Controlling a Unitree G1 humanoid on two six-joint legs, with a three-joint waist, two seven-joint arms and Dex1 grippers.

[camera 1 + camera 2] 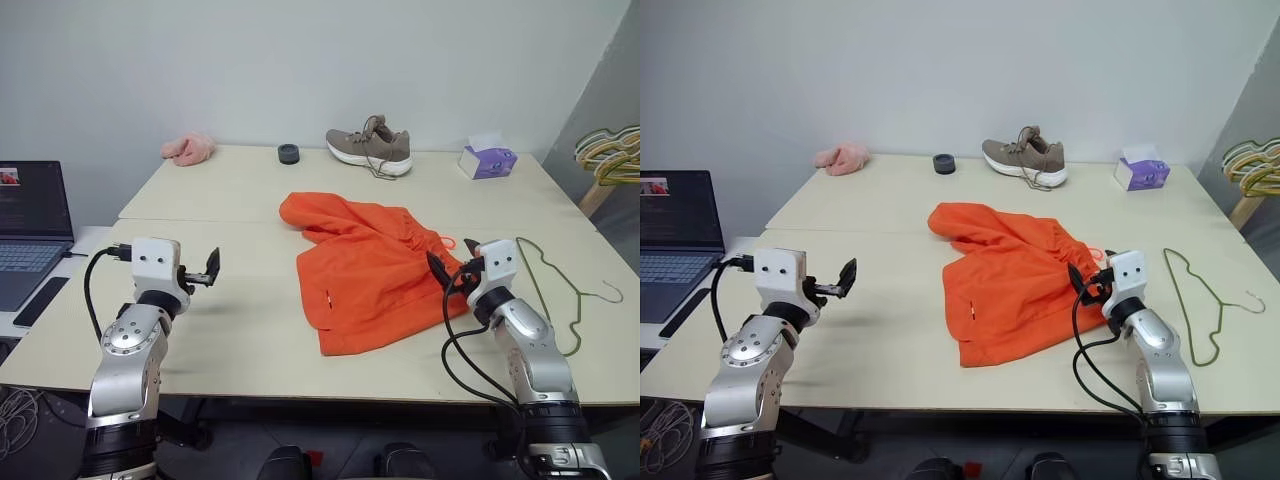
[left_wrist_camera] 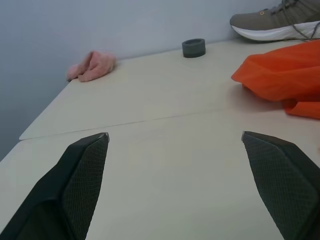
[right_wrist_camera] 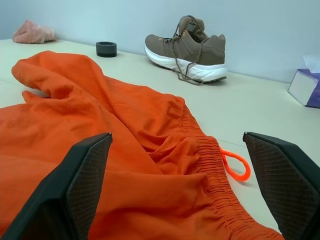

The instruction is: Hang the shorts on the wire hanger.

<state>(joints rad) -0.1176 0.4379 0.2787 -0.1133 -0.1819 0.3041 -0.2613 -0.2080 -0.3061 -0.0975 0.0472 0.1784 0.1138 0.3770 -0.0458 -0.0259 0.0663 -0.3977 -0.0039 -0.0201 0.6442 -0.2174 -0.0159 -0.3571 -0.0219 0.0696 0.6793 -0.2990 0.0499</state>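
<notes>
Crumpled orange shorts [image 3: 125, 150] with gathered waistband under wide-open right gripper [image 3: 177, 190]; thin wire hanger [image 1: 555, 290] beside; left gripper [image 2: 175, 185] open too.

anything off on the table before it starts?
One oddity: a shoe sits on the table by the back wall. The shorts lie crumpled mid-table, one leg folded over. The hanger lies flat to their right, apart from them. Nothing spilled or damaged.

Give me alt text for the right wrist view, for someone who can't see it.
Orange shorts lie rumpled on a table between the open right end effector's fingers, drawstring looped beside the waistband. Behind sit a brown shoe, black ring, pink cloth and purple tissue box.
</notes>
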